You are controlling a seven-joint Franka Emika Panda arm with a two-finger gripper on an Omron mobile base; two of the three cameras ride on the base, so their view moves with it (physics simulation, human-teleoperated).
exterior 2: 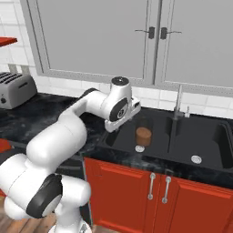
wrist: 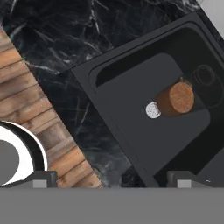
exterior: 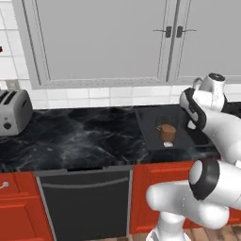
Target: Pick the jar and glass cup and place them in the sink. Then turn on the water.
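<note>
Jar upright in sink basin — glass cup just beside.

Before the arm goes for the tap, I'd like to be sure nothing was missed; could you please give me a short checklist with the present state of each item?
1. Jar in the sink: ok, upright in the left basin by the drain.
2. Glass cup in the sink: ok, a faint translucent cylinder just behind the jar; touching or not, cannot tell.
3. Gripper empty: ok, nothing between the fingertips, which stand apart.
4. Water running: not ok, no stream at the tap.
5. Path to the tap: ok, it seems; the hand hangs over the basin's left edge, the tap to its right.
</note>
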